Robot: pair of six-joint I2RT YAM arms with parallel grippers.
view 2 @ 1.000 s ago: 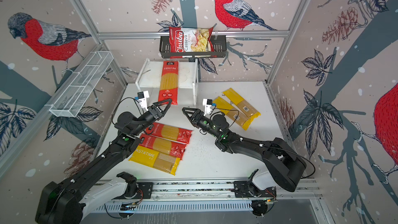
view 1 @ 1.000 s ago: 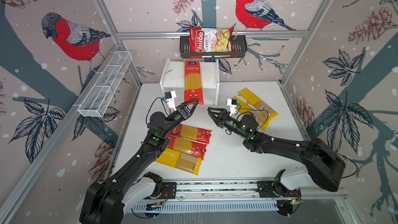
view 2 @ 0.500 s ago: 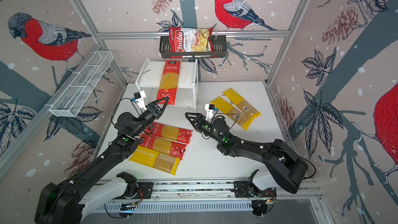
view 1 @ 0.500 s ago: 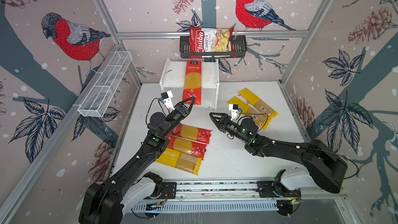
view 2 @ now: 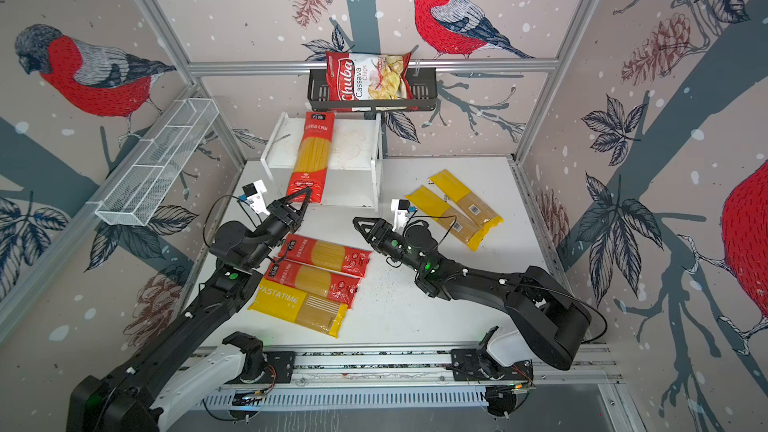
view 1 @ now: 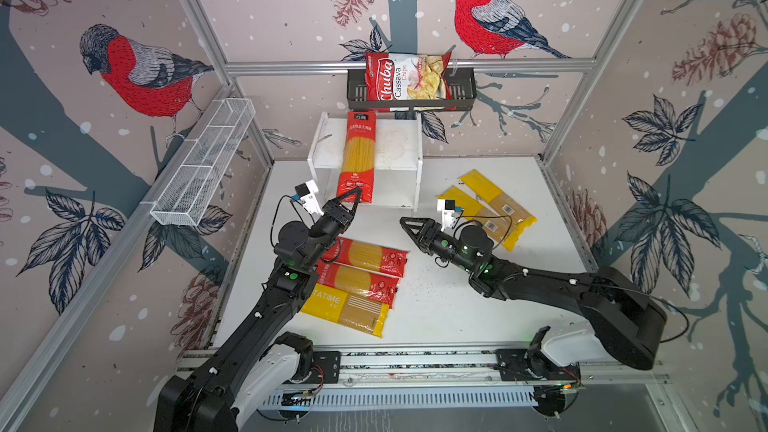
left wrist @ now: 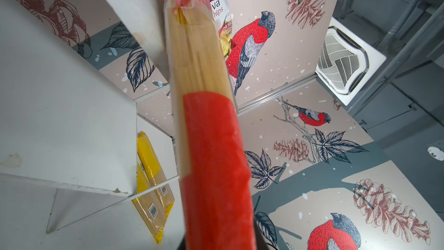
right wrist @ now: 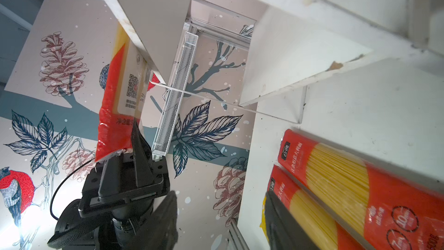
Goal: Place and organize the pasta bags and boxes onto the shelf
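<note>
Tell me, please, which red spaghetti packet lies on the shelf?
The red spaghetti packet held by the left pincer, overhanging the shelf top; the other two lie on the table.

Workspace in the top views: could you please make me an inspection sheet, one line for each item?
Surface: white table, fine dark specks near its middle.
Job's things: overhanging red packet lies lengthwise on the shelf top, near end past the front edge; two red packets and one yellow packet side by side at table left; two yellow packets at right.
Clutter: chips bag in black basket; white mesh tray on the left wall.
Grippers: left gripper jaws shut on the overhanging red packet's near end; right gripper jaws open, empty.
Cables: thin wrist cables loop freely; no snag seen.
Surroundings: bird-print walls, metal frame.
</note>
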